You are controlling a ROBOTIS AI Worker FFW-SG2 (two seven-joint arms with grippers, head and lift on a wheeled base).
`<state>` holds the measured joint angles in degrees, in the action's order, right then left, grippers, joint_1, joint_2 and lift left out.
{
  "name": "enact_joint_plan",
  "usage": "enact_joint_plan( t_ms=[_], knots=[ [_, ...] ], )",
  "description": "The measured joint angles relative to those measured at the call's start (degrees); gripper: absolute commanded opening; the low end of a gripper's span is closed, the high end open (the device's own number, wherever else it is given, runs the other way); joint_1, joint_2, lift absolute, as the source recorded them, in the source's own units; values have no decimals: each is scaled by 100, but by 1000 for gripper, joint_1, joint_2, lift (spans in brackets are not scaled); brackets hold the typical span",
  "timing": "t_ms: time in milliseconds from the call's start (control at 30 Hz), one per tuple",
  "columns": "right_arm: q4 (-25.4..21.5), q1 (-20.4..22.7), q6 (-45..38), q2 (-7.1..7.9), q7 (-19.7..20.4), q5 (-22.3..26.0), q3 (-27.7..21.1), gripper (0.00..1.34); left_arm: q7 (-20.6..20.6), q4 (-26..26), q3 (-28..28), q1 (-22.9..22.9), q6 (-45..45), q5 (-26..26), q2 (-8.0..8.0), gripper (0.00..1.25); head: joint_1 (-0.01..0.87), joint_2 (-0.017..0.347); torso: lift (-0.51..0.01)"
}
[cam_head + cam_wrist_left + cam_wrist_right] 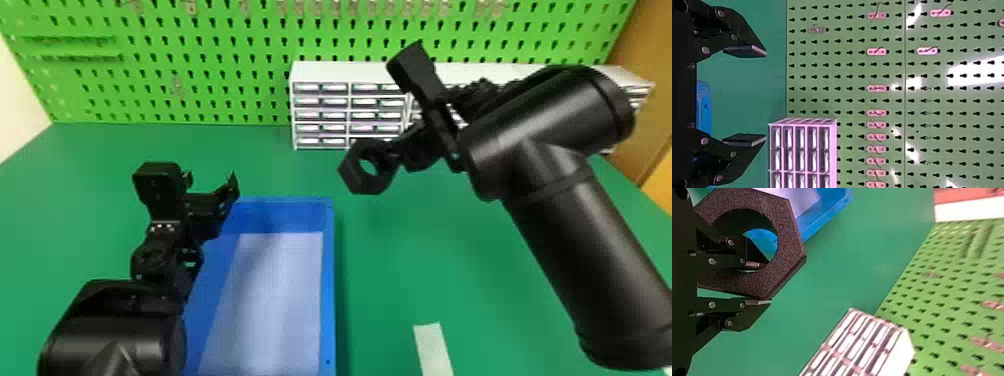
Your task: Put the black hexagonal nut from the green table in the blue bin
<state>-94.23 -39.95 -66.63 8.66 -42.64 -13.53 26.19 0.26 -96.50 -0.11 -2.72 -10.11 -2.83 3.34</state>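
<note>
The right gripper (761, 283) is pinching the nut (352, 176) above the table (400, 275); placement in the bin (328, 280) is remaining. The left gripper (766, 96) is hanging, fingers spread.

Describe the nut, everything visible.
The black hexagonal nut is thick, with flat sides, a wide round hole and a matte, grainy face, possibly plastic. The right gripper clamps its wall, one finger in the hole, the other against an outer side. It hangs tilted over the green table, right of the blue bin.

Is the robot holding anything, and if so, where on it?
The right gripper grips the black hexagonal nut by one side of its ring, one finger inside the hole.
</note>
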Motion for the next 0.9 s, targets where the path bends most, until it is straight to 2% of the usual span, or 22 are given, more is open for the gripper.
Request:
enact_joint_plan(
  t_ms=[233,467,900],
  knots=[
    [86,-95,424,-27,887,1056,354,281,0,0,8,7,0,2,0,762,686,51,-96],
    [157,-151,866,108,1719,1956,882,281,0,0,62,23,0,5,0,762,686,51,-96],
    [412,-423,1401,369,2338,3149,1961,281,0,0,95,33,0,28,28,762,686,51,-96]
  ],
)
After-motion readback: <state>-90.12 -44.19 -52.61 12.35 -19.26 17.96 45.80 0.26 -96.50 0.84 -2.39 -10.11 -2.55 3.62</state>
